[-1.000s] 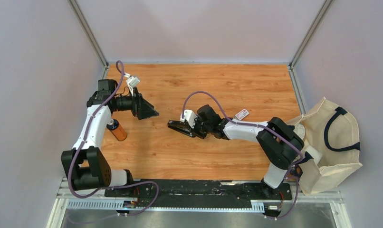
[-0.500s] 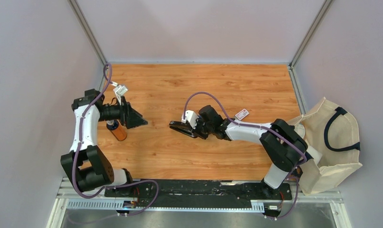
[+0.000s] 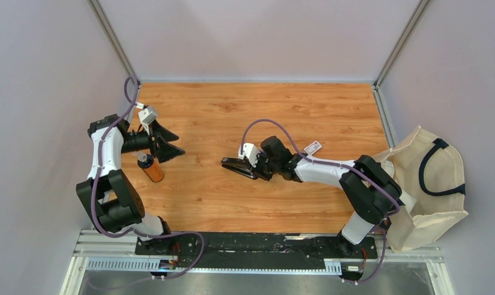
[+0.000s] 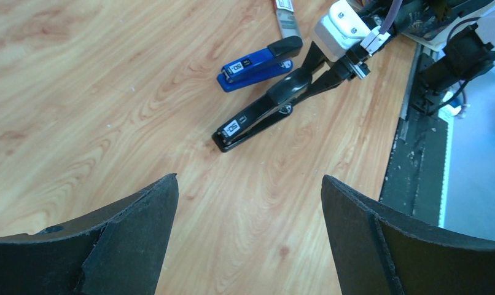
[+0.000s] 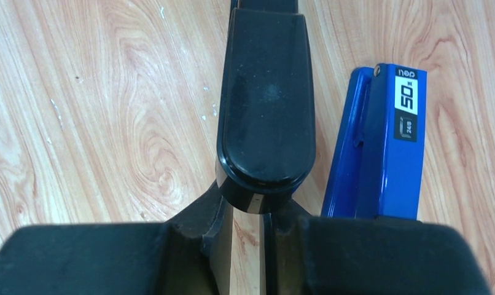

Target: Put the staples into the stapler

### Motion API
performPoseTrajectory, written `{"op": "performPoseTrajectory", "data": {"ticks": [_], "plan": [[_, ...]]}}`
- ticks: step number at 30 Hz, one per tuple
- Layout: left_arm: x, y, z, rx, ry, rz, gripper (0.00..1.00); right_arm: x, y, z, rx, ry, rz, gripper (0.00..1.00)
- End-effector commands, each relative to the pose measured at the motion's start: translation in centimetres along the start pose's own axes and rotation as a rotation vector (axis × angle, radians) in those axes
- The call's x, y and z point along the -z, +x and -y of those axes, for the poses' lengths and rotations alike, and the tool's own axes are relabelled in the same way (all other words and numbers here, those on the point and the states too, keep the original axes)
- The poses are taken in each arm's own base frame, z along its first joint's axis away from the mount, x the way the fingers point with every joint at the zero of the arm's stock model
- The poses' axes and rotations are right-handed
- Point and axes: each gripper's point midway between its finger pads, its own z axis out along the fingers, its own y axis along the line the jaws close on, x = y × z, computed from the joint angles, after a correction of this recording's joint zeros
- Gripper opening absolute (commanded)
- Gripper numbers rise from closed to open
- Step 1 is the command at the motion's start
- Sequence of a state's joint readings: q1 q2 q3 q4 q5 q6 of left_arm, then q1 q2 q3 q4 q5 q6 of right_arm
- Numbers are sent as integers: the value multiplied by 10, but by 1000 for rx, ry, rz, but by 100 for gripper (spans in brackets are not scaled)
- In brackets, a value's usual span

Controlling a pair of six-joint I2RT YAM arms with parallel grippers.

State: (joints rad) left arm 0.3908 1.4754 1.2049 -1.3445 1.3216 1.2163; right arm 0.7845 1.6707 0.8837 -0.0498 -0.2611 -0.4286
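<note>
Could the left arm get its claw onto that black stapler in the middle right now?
Probably yes. The left claw is open and faces the black stapler across the table, with nothing between them. The right claw seems to grip its back end, though, so only the front looks free.

Orange-brown wood-grain laminate tabletop (image 3: 257,104): rectangular, matt, evenly lit from above, with only soft shadows. Plain pale lilac-grey wall panels (image 3: 257,37) enclose the tabletop on its far, left and right sides. Silver aluminium corner posts (image 3: 113,40) rise from both far corners of the tabletop. A black metal mounting rail (image 3: 263,246) runs along the tabletop's near edge. A perforated silver metal strip (image 3: 233,265) lies just nearer than that rail.
</note>
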Motion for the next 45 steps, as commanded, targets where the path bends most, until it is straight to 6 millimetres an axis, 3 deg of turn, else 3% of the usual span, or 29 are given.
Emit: {"op": "performPoseTrajectory", "data": {"ticks": [1,6,10,16,20,24,26,30,32,35,38,41,45], "plan": [[8,-17,56,238,67,80,93,10,11,5,-8,21,-15,16],[12,-20,57,245,50,92,94,14,3,17,-13,89,19,23],[12,-21,52,278,51,98,93,11,3,22,-52,123,28,35],[13,-23,49,276,47,110,94,7,-3,23,-143,156,84,38],[14,-25,49,254,41,106,94,20,-20,32,-131,209,139,38],[15,-23,44,282,32,85,94,34,-41,24,-100,153,171,42],[15,-20,43,294,21,51,94,37,-44,8,-46,42,126,50],[19,7,6,251,-206,-136,94,49,-50,-14,54,-74,0,68],[24,12,-8,189,-359,-158,94,56,-55,-6,65,-25,2,75],[33,-1,-22,154,-505,-126,94,73,-65,18,61,118,-13,87],[41,-20,-28,130,-588,-82,94,103,-74,56,47,345,-24,100],[54,-44,-27,89,-691,-12,94,147,-84,78,31,534,26,100],[69,-73,-3,-57,-776,70,94,207,-87,99,-21,784,109,100]]}}
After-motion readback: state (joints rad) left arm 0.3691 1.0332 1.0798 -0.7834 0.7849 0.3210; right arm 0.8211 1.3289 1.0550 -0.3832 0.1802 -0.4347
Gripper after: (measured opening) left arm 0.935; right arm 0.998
